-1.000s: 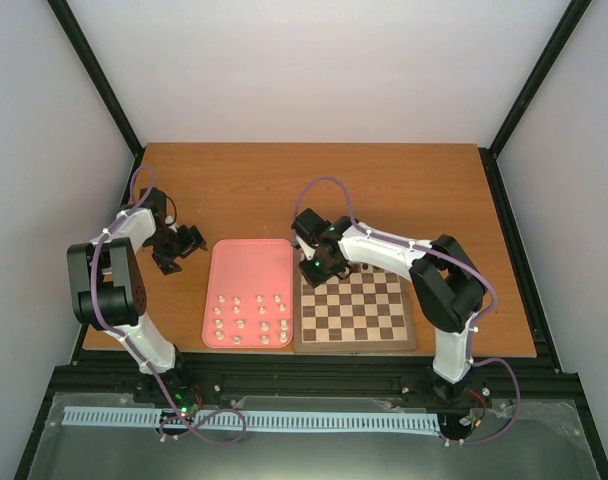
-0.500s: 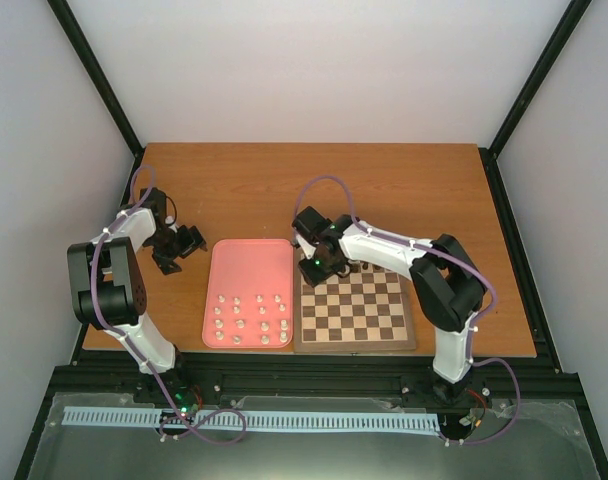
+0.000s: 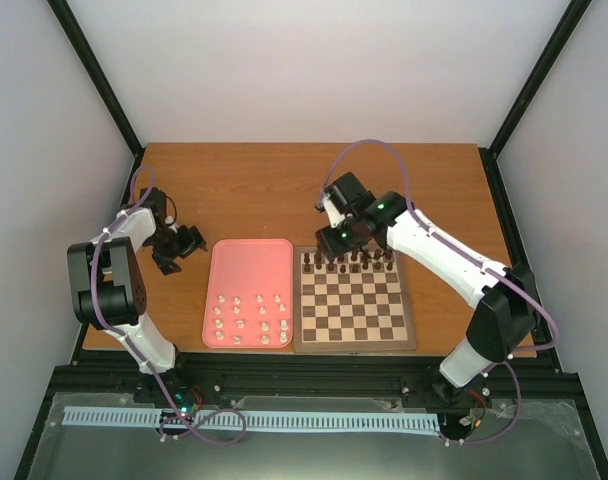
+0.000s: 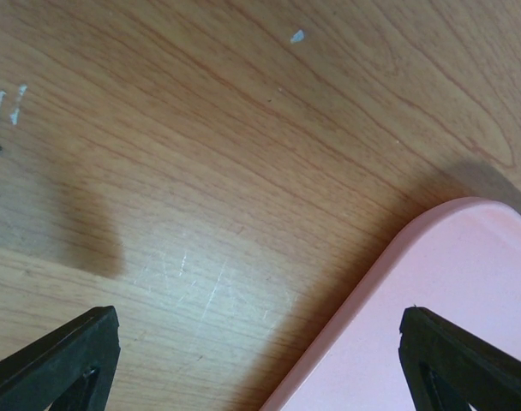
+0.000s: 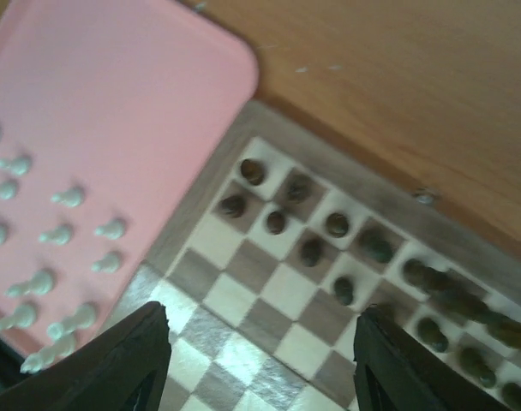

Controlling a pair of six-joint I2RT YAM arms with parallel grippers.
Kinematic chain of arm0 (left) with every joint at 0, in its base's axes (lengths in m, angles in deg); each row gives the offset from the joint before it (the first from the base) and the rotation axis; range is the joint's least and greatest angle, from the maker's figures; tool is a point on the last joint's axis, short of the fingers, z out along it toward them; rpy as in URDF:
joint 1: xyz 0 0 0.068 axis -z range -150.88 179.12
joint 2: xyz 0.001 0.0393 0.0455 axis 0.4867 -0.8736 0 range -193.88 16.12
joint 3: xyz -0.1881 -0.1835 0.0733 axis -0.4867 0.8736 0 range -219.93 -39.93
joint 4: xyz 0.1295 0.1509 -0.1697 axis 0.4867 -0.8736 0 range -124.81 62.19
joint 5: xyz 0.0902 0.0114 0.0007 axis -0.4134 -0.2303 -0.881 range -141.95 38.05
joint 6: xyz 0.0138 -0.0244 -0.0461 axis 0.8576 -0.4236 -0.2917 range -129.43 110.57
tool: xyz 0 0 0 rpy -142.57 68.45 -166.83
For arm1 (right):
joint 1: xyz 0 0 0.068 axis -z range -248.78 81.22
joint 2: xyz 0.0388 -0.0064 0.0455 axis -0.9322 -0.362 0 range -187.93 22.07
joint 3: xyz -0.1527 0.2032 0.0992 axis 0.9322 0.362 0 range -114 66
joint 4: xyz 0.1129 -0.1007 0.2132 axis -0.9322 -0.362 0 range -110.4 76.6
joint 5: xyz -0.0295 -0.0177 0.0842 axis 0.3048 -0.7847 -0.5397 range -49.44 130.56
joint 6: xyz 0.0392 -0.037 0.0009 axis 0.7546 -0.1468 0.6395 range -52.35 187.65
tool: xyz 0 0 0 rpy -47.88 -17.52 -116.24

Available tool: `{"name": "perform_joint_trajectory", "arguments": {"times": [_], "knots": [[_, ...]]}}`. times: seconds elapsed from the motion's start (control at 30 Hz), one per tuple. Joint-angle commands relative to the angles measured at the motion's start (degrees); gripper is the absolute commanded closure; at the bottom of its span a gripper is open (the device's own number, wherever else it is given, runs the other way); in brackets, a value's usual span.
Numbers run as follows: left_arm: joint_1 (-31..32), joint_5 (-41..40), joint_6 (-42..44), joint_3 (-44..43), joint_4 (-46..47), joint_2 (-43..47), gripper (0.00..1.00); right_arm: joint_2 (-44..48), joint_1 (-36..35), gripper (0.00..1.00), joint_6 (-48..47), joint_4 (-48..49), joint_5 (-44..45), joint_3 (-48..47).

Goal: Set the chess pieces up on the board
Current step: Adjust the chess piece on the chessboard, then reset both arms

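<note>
The wooden chessboard [image 3: 354, 305] lies right of a pink tray [image 3: 249, 270]. Several dark brown pieces [image 3: 349, 262] stand in its two far rows; they also show in the right wrist view [image 5: 312, 250]. Several cream-white pieces [image 3: 250, 320] lie on the tray's near half and at the left of the right wrist view [image 5: 72, 197]. My right gripper [image 3: 336, 238] hangs open and empty above the board's far left part, its fingers [image 5: 132, 360] about half open over the board [image 5: 269, 317]. My left gripper [image 3: 184, 243] is open and empty over bare table left of the tray [image 4: 466, 282].
The wooden table [image 3: 234, 190] stretches behind the tray and board. Black frame posts stand at the table's corners, with white walls behind. The left wrist view shows scratched tabletop [image 4: 200, 171] beside the tray's rounded corner.
My right arm has lifted from the board's far left corner, uncovering the two rows of dark pieces. The left arm has not moved.
</note>
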Motion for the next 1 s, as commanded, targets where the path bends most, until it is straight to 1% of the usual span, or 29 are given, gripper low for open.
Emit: {"name": "perform_joint_trajectory", "arguments": {"times": [0.0,0.17,0.3,0.37,0.5,0.6,0.73,0.83,0.97], "knots": [[0.29,-0.36,1.27,-2.52,-1.08,0.86,0.00,0.24,4.13,0.41,2.67,-2.38,4.36,-1.01],[0.25,-0.20,1.29,-2.76,-1.19,1.01,0.00,-0.15,8.42,0.41,2.08,-1.26,3.32,-1.41],[0.32,-0.46,1.40,-3.01,-1.14,1.08,0.00,-2.11,8.66,0.40,1.68,-1.87,3.78,-2.13],[0.25,-0.29,1.43,-3.22,-1.15,1.07,0.00,-2.41,8.60,0.39,1.61,-1.16,2.27,-2.19],[0.86,0.33,2.25,-3.90,-0.82,2.35,0.00,-1.77,8.60,0.36,0.86,2.01,-4.75,-2.16],[1.40,1.11,1.76,-4.06,-0.53,3.20,0.00,-3.39,8.54,0.36,-2.16,1.54,-12.75,-2.81],[1.48,1.38,1.03,-3.36,0.25,2.90,0.00,-4.02,8.23,0.36,-5.04,2.07,-20.04,-0.94],[1.48,1.36,0.59,-2.46,0.80,3.20,0.00,-4.41,8.10,0.35,-7.13,2.88,-23.57,0.95],[1.50,1.60,0.30,-1.61,1.55,3.45,0.00,-6.67,7.45,0.36,-9.55,2.50,-24.43,1.40]]}}
